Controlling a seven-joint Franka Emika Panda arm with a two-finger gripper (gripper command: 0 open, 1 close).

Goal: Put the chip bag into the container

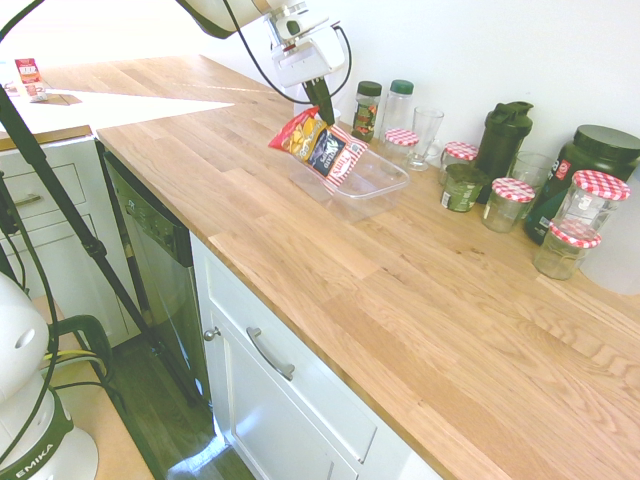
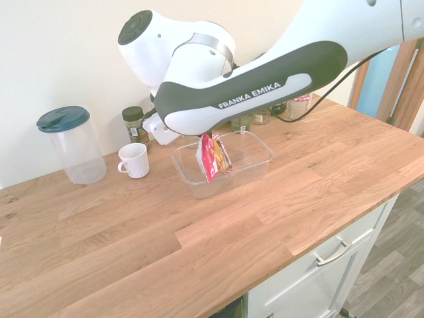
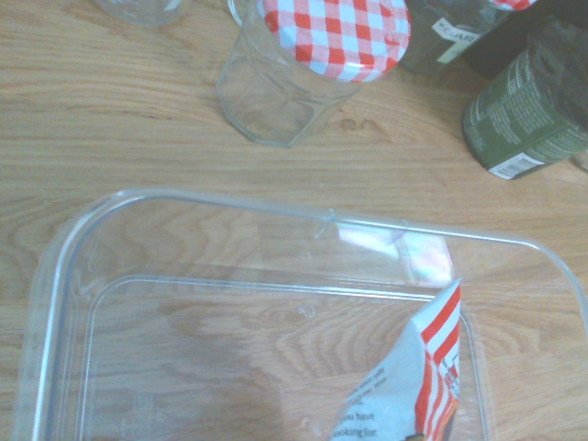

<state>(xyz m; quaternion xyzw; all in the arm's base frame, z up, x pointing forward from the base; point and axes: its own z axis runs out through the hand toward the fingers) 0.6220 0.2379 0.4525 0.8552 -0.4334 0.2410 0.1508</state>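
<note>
My gripper [image 1: 322, 112] is shut on the top edge of the chip bag [image 1: 322, 150], a red and yellow bag with a dark label panel and a red-and-white striped end. The bag hangs tilted over the container [image 1: 385, 190], a clear shallow plastic tray on the wooden counter. From the other side, the chip bag [image 2: 213, 158] dangles under the arm with its lower end inside the container [image 2: 192, 182]. In the wrist view, the striped end of the chip bag [image 3: 432, 367] shows over the floor of the container [image 3: 276, 207].
Behind the tray stand spice bottles [image 1: 367, 108], a drinking glass [image 1: 425, 135], jars with red-checked lids [image 1: 508, 203], a dark shaker [image 1: 503, 138] and a green tub [image 1: 590, 165]. A white mug [image 2: 134, 160] and a lidded clear pitcher [image 2: 73, 142] stand beside it.
</note>
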